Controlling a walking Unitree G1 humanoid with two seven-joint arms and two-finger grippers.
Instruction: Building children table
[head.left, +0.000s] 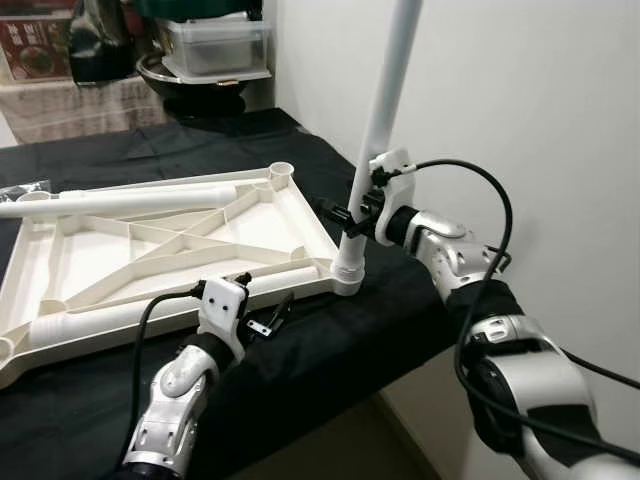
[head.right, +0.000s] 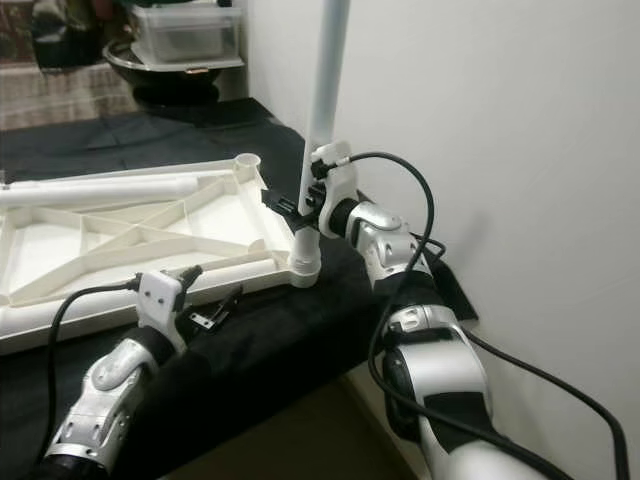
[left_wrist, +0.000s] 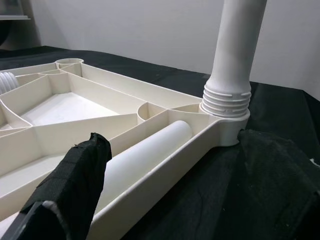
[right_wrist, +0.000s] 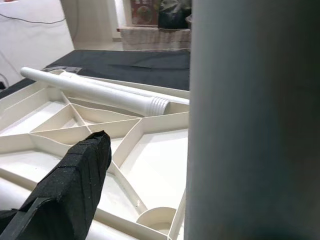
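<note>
The cream table top (head.left: 305, 225) lies upside down on a black cloth. One white leg (head.left: 385, 90) stands upright in its near right corner socket (head.left: 347, 272). My right gripper (head.left: 352, 213) is open at this leg a little above the socket. A second leg (head.left: 130, 200) lies across the back of the top. A third leg (left_wrist: 145, 155) rests inside the front rim. My left gripper (head.left: 270, 316) hovers low at the front edge of the top, left of the socket. It is open, its fingers (left_wrist: 75, 185) spread wide with nothing held.
A white wall (head.left: 520, 100) runs close along the right side. The cloth-covered surface (head.left: 400, 310) ends just right of the socket. A clear plastic box (head.left: 215, 45) and dark pots (head.left: 100, 40) stand at the back. A small plastic bag (head.left: 25, 187) lies at the far left.
</note>
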